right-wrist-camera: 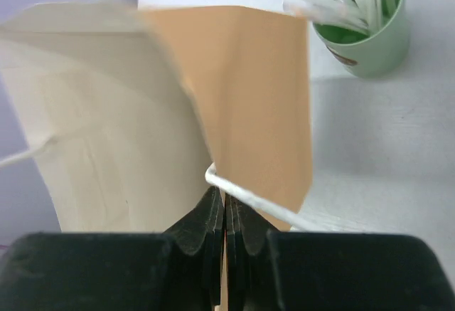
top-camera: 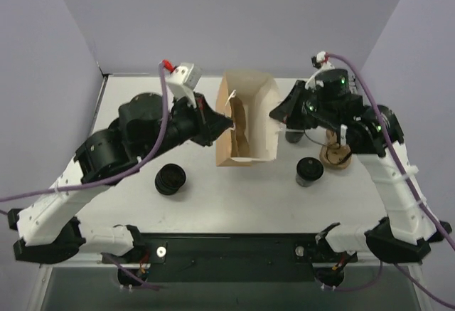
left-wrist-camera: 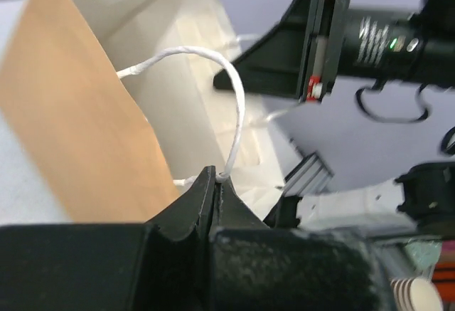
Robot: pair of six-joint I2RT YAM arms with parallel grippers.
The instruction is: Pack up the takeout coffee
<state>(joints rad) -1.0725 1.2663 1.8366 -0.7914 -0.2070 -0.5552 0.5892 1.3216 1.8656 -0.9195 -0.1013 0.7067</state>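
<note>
walls [top-camera: 234, 12]: plain lavender | table [top-camera: 234, 201]: white | light: soft, even

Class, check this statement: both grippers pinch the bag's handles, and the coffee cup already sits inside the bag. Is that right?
One part is wrong. The left gripper and right gripper do pinch the handles of the bag, but the coffee cup stands on the table to the right of the bag, not inside it. The top view shows this.
</note>
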